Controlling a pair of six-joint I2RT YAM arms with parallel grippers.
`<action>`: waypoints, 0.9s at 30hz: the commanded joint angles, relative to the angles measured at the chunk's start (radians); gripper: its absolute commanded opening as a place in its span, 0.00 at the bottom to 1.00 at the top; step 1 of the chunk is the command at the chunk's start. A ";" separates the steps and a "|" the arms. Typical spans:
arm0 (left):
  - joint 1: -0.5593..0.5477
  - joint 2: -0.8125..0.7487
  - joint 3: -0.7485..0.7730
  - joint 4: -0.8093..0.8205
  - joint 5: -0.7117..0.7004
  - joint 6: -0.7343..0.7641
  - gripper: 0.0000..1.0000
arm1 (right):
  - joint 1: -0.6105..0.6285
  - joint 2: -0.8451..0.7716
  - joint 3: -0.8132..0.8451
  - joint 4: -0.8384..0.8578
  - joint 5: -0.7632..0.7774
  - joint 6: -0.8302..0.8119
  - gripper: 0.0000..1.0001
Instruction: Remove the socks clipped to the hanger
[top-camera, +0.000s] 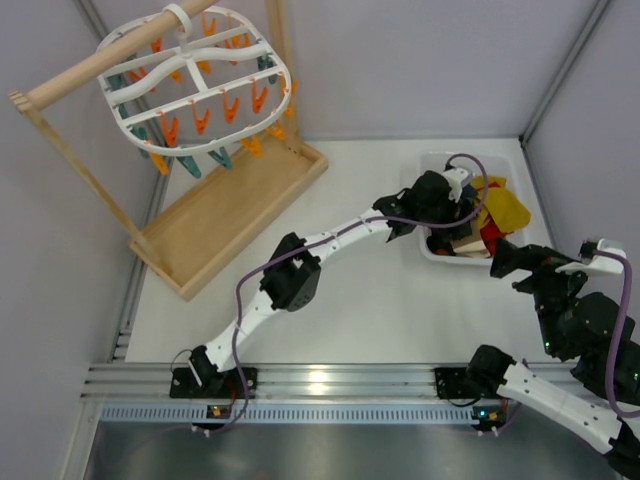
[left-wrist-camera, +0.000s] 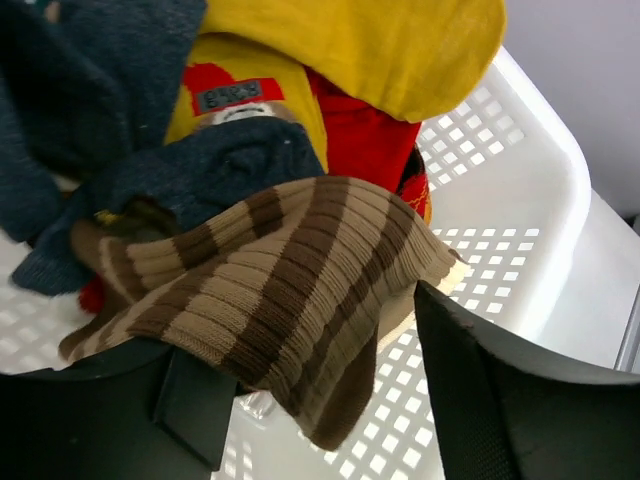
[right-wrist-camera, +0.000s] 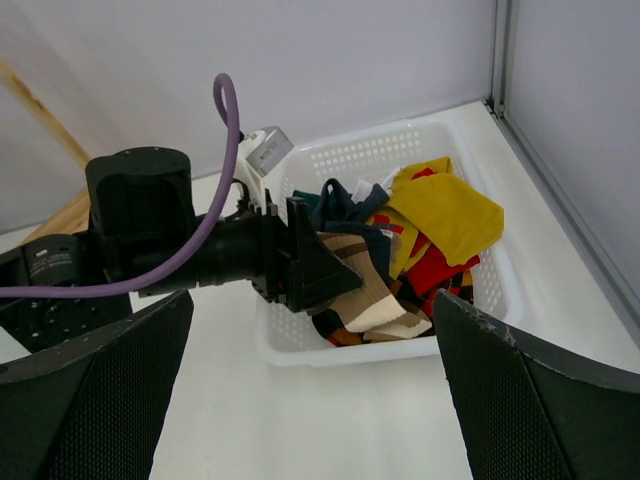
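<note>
Jaws apart, the left pincer (left-wrist-camera: 310, 370) is sitting in the far-right-corner basket (left-wrist-camera: 520, 180) of socks (right-wrist-camera: 440, 215) with the striped sock (left-wrist-camera: 290, 280) draped across it, letting it go into the basket, while the right pincer (right-wrist-camera: 310, 400) is gaping idle.

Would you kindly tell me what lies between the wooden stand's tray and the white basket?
In the top view, only the left arm crosses that stretch of white table, reaching into the basket; otherwise it is bare.
</note>
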 joint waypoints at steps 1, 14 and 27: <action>0.000 -0.140 -0.023 -0.053 -0.091 -0.012 0.73 | -0.003 -0.010 -0.002 0.012 -0.009 -0.002 1.00; 0.000 -0.242 -0.073 -0.211 -0.050 0.019 0.88 | -0.003 -0.010 -0.007 0.022 -0.020 -0.014 0.99; 0.045 -0.669 -0.575 -0.211 -0.520 0.006 0.95 | -0.003 0.152 0.065 -0.028 -0.124 0.012 0.99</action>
